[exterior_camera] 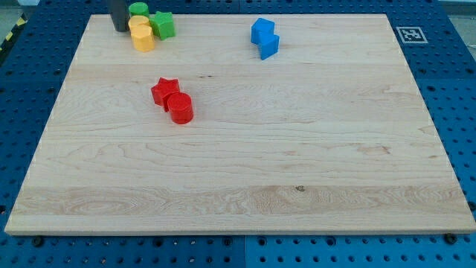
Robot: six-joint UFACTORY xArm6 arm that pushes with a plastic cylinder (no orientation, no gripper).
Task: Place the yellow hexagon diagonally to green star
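Two yellow blocks sit together at the view's top left, an upper one (139,25) and a lower one (144,39). The lower one is the hexagon. The green star (164,25) lies just to their right, touching or almost touching the upper yellow block. A green cylinder (138,10) stands right above the yellow pair. My tip (121,30) is at the board's top edge, just left of the upper yellow block and very close to it.
A red star (165,91) and a red cylinder (181,109) touch each other left of centre. Two blue blocks (265,37) sit together at the top middle. A printed marker tag (409,34) is at the board's top right corner.
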